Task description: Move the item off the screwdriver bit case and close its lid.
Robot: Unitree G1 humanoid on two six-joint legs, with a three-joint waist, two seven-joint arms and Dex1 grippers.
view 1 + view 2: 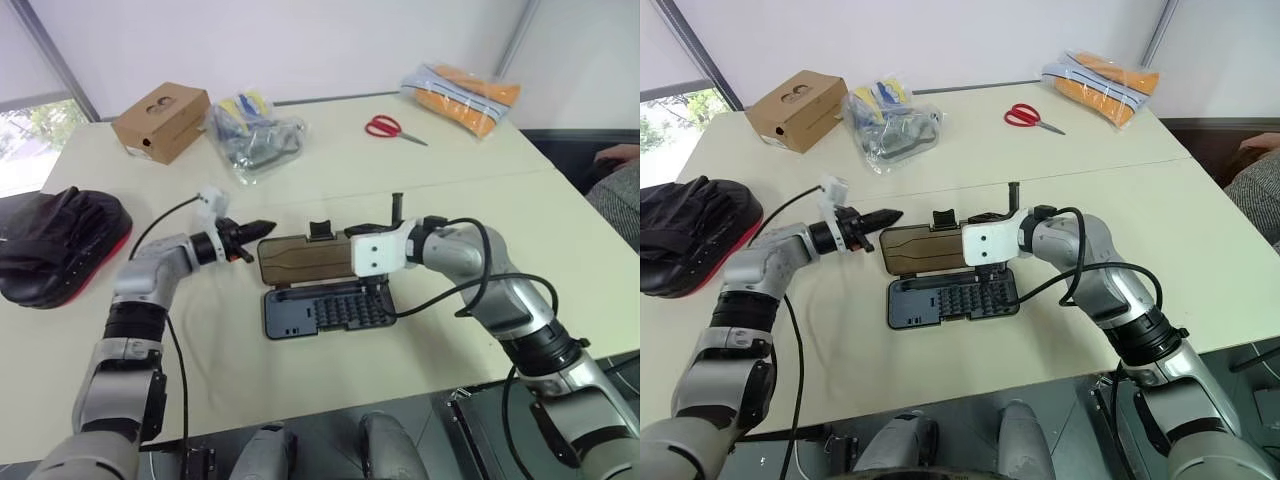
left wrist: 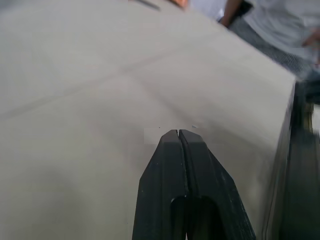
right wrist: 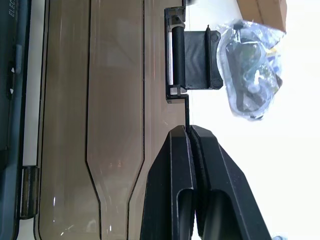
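Observation:
The item, a black padded mitt [image 1: 60,245] with a red underside, lies on the table at the far left, apart from the case. The screwdriver bit case [image 1: 325,308] sits open in the middle, its rows of bits showing. Its smoky-brown lid [image 1: 300,258] stands open on the far side of the tray, with the black latch tab [image 3: 197,59] on its far edge. My right gripper [image 3: 189,129] is shut on the lid's thin far edge beside that tab. My left gripper [image 1: 262,227] is shut and empty, in the air just left of the lid.
A brown cardboard box [image 1: 160,120] and a clear bag of tools [image 1: 255,135] lie at the back left. Red scissors [image 1: 385,127] and an orange packet [image 1: 462,95] are at the back right. A person [image 1: 615,190] sits at the table's right edge.

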